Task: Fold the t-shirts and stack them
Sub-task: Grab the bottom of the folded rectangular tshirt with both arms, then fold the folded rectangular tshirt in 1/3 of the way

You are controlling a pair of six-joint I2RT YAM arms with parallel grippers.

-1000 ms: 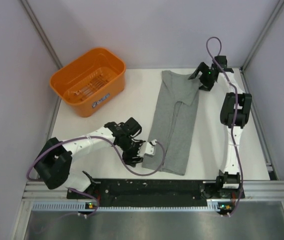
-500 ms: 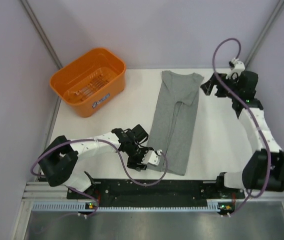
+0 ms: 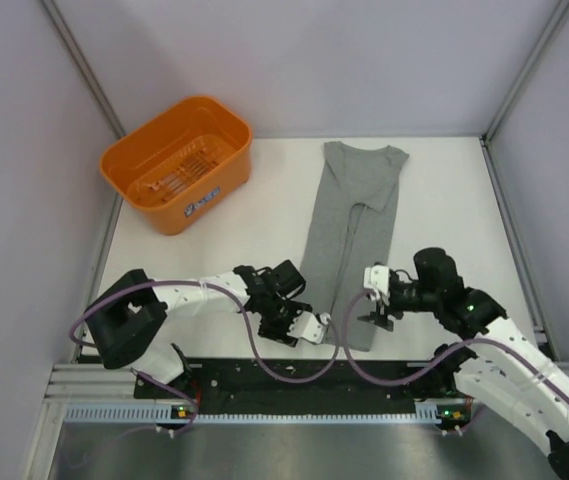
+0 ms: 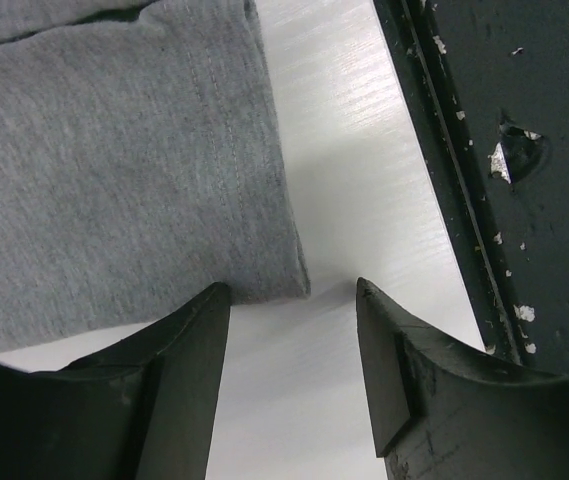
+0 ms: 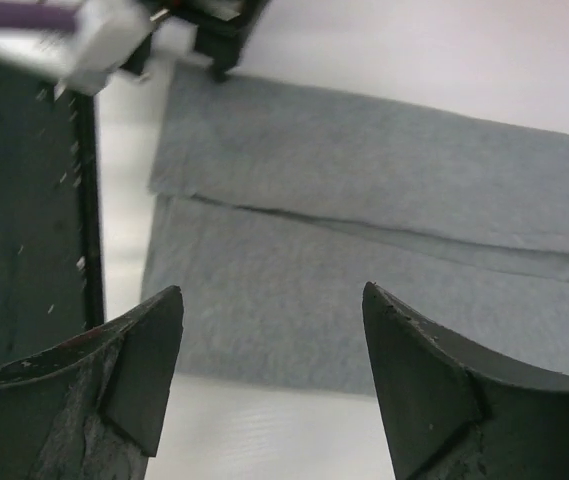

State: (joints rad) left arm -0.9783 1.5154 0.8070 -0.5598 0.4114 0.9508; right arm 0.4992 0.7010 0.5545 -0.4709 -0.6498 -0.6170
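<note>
an orange plastic basket stands at the far left of the white table, turned at an angle, with a small pale label on its near wall and a slotted floor showing inside. a black strip flecked with pale scuffs runs along the table's near edge, and a sheet of brushed metal lies below it. pale panels close in the sides and back – slanted aluminium posts mark the corners.

The t-shirt is lying lengthwise along the bench middle, the basket sitting behind-left of it; the left tool and right tool are flanking its near hem
</note>
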